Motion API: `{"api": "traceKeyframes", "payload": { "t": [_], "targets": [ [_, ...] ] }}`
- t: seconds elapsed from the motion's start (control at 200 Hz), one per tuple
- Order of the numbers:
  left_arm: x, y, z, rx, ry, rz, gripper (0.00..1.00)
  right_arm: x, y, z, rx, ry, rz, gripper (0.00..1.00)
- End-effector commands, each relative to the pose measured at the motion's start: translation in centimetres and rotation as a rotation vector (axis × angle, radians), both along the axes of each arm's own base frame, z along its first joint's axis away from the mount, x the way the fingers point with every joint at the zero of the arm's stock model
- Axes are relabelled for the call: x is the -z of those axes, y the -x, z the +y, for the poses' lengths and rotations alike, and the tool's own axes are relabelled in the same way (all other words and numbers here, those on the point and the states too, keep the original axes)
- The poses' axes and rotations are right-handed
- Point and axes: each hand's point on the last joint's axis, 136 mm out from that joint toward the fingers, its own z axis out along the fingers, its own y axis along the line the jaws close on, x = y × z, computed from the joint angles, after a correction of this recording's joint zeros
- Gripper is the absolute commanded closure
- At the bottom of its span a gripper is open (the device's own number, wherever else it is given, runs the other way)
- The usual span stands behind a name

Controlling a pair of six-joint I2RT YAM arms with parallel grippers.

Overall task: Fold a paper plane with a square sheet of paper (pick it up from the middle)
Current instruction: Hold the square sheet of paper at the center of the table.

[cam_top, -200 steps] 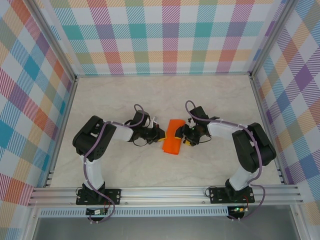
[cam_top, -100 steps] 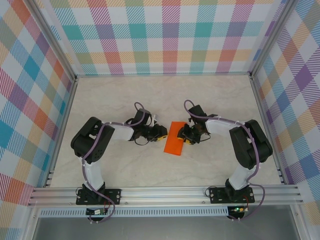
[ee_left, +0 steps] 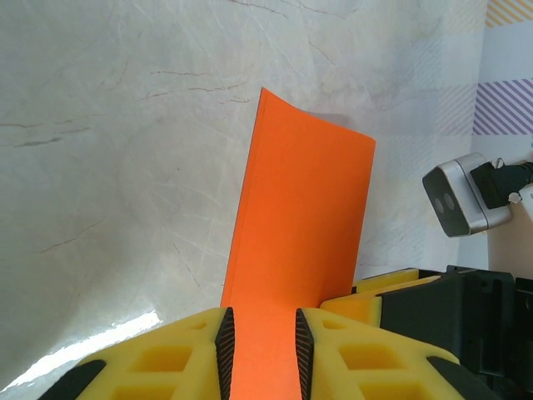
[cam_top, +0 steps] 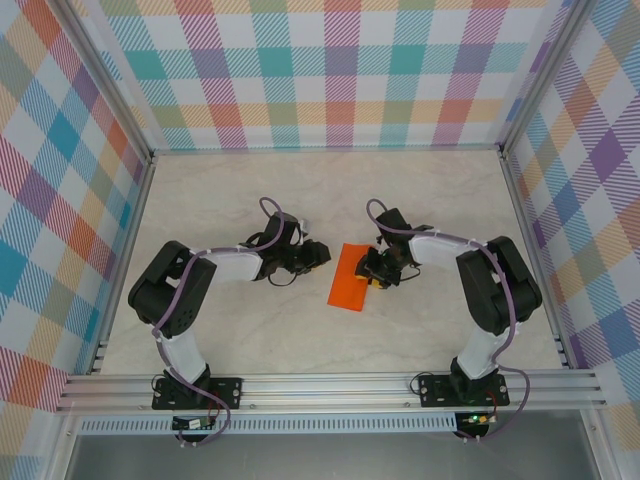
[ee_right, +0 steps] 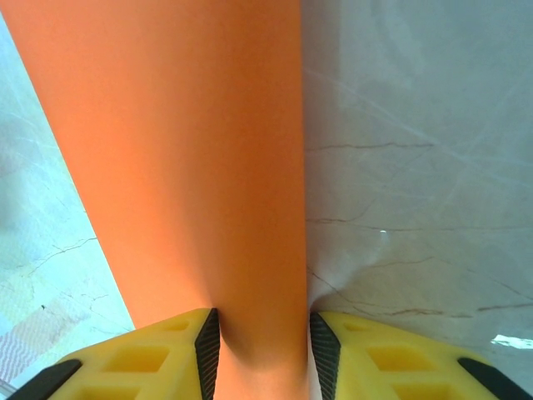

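Observation:
The square sheet of paper is a bright orange, narrow folded rectangle lying on the marble table between my two grippers. My left gripper is raised a little at the sheet's left edge. In the left wrist view its jaws stand apart, with the orange sheet running between them. My right gripper is at the sheet's right edge. Its jaws are also apart, and the paper bows slightly between the pads. I cannot tell whether any pad presses the paper.
The marble tabletop is walled by plaid panels at the left, back and right. An aluminium rail runs along the near edge. The right gripper's yellow finger and wrist camera are close to the left gripper.
My left gripper has gone from shut to open and shifted slightly toward the back. The right jaws have narrowed around the paper. The sheet lies flatter and a little farther right.

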Motion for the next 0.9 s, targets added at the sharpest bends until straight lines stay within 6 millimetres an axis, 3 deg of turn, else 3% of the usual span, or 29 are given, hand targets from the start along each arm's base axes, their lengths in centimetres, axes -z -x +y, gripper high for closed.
{"api": "traceKeyframes", "payload": {
  "t": [0.0, 0.295, 0.895],
  "targets": [
    [-0.2, 0.4, -0.1, 0.013, -0.01, -0.009, 0.74, 3.3, 2.1, -2.3, 0.015, 0.123, 0.117, 0.61],
    [0.3, 0.9, -1.3, 0.086, 0.019, 0.008, 0.77, 4.9, 2.9, -2.9, 0.028, 0.154, 0.166, 0.59],
    [1.1, 2.3, -4.2, 0.205, 0.034, 0.037, 0.84, 6.1, 3.5, -3.3, 0.001, 0.19, 0.198, 0.55]
  ]
}}
